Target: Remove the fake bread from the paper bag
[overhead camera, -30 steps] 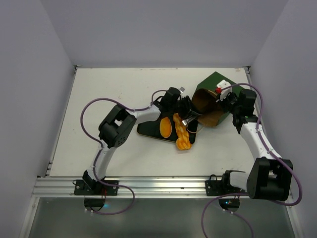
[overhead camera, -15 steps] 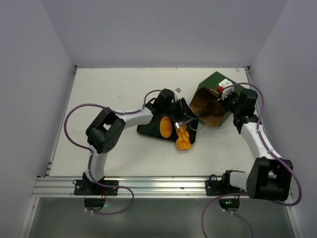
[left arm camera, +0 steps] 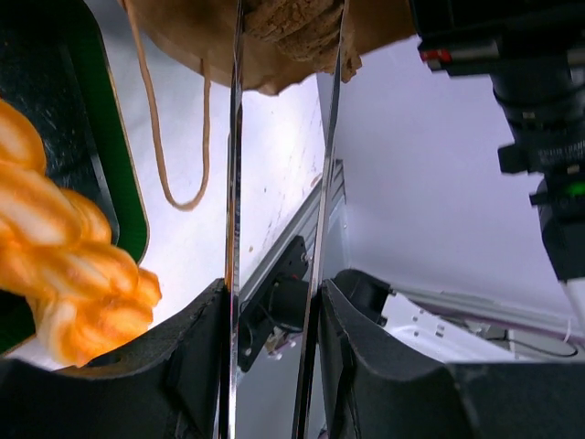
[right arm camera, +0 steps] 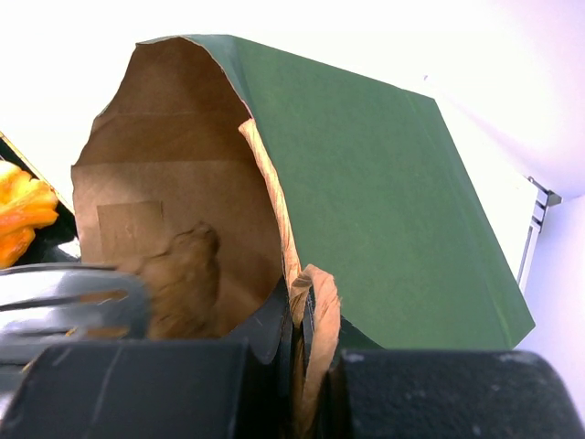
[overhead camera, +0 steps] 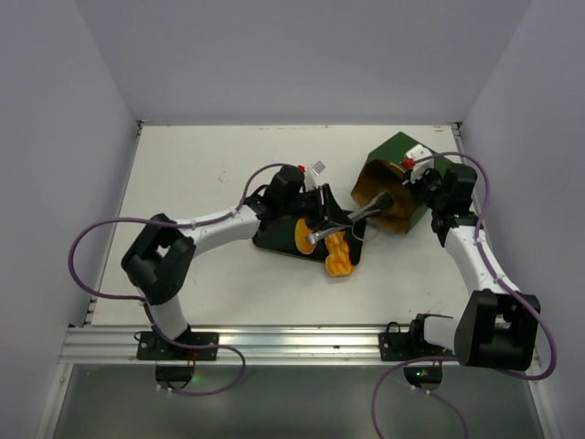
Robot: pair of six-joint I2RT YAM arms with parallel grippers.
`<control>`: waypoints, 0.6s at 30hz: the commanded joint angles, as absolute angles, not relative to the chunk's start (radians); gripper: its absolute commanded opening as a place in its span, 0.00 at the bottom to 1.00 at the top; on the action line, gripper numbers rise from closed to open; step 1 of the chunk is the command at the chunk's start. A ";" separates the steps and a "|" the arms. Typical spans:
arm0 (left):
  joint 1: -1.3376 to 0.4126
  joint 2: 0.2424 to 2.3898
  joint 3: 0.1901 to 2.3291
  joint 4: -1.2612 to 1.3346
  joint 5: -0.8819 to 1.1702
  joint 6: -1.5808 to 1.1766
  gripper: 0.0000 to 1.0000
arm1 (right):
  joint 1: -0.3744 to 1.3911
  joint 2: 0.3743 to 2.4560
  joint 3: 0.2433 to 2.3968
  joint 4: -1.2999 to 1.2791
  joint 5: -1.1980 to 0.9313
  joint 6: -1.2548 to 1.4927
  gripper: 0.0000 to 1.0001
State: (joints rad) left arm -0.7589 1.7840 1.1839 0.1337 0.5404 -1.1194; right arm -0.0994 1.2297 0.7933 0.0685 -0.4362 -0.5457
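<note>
The dark green paper bag point(overhead camera: 407, 169) lies on its side with its brown mouth facing left; it fills the right wrist view point(right arm camera: 366, 183). My right gripper point(overhead camera: 419, 189) point(right arm camera: 320, 315) is shut on the bag's rim. My left gripper point(overhead camera: 325, 218) point(left arm camera: 274, 311) is shut on metal tongs point(left arm camera: 234, 183). The tong tips pinch a dark brown bread piece point(overhead camera: 382, 201) point(left arm camera: 292, 23) point(right arm camera: 183, 274) at the bag's mouth. An orange braided loaf point(overhead camera: 337, 254) point(left arm camera: 64, 274) and an orange oval roll point(overhead camera: 304, 235) lie on the black tray point(overhead camera: 271, 240).
The bag's string handle point(left arm camera: 174, 137) hangs by the tongs. The tray sits just left of the bag, under my left gripper. The table's front rail point(overhead camera: 274, 343) runs along the near edge. Grey walls stand on three sides.
My left arm has swung left and drawn the gripper back from the bag. More of the tongs now shows outside the mouth. The right gripper and the bag have barely moved.
</note>
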 commanded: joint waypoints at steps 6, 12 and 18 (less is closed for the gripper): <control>-0.742 1.545 1.049 0.002 0.607 -0.930 0.00 | -0.113 1.206 0.795 0.118 -0.425 -0.517 0.01; -0.697 1.352 0.979 -0.205 0.563 -0.798 0.00 | -0.115 1.210 0.795 0.120 -0.425 -0.515 0.01; -0.620 1.211 0.979 -0.451 0.401 -0.620 0.00 | -0.114 1.210 0.795 0.118 -0.425 -0.517 0.01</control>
